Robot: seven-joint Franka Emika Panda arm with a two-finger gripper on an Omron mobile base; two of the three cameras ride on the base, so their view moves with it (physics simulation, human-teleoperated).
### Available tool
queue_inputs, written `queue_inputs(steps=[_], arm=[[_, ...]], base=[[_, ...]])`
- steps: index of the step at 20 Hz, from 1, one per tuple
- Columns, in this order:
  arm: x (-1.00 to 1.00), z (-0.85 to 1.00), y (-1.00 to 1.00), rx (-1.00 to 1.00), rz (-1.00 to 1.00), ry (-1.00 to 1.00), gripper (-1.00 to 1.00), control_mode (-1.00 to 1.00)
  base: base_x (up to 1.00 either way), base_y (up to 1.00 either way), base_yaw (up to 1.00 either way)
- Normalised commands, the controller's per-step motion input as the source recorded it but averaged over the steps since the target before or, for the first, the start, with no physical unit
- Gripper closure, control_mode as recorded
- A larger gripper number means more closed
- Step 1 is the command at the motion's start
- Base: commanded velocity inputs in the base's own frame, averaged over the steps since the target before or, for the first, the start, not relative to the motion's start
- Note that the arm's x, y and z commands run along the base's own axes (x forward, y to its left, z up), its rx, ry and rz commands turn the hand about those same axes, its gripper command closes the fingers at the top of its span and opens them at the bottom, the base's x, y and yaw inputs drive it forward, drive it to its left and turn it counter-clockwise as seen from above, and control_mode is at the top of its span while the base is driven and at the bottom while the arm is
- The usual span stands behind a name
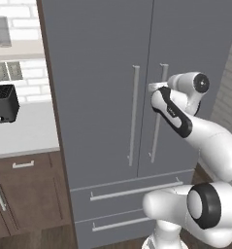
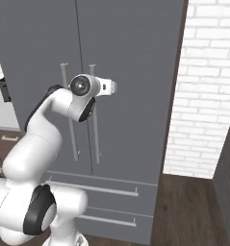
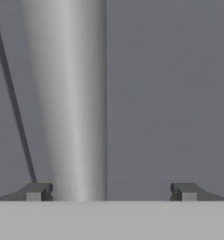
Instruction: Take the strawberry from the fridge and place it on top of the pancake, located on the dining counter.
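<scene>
The fridge (image 1: 98,73) (image 2: 135,72) stands straight ahead with both grey doors closed, so the strawberry is hidden. The pancake and the dining counter are out of view. My gripper (image 1: 156,87) (image 2: 111,87) is pressed up to the right door's long bar handle (image 1: 158,131) (image 2: 94,134), near its upper end. In the hand view my gripper (image 3: 111,192) is open, and the handle (image 3: 71,93) runs up between the fingertips, close to the left one (image 3: 36,192). Nothing is held.
Two fridge drawers (image 1: 132,189) with bar handles lie below the doors. To the left are a black toaster (image 1: 3,103) on a white counter (image 1: 25,131) and brown cabinets (image 1: 30,194). A white brick wall (image 2: 203,96) flanks the fridge on the right.
</scene>
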Motion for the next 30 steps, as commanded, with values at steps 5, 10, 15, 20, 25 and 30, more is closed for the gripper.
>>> queue_inputs(steps=[5, 10, 15, 20, 25, 30], arm=[[0.04, 0.0, 0.0, 0.0, 0.0, 0.0, 1.0, -1.0], [-0.29, 0.0, -0.21, 0.0, -0.02, 0.0, 1.0, -1.0], [-0.58, 0.0, -0.54, 0.02, -0.04, 0.01, 1.0, -1.0], [-0.75, 0.0, -0.88, 0.02, -0.12, 0.15, 1.0, -1.0], [-0.83, -0.13, -1.0, 0.0, -0.17, 0.22, 1.0, -1.0], [-0.76, -0.12, -1.0, 0.04, -0.12, 0.12, 1.0, -1.0]], base=[[0.0, 0.0, 0.0], [0.0, 0.0, 0.0], [0.0, 0.0, 0.0], [0.0, 0.0, 0.0], [0.0, 0.0, 0.0], [0.0, 0.0, 0.0]])
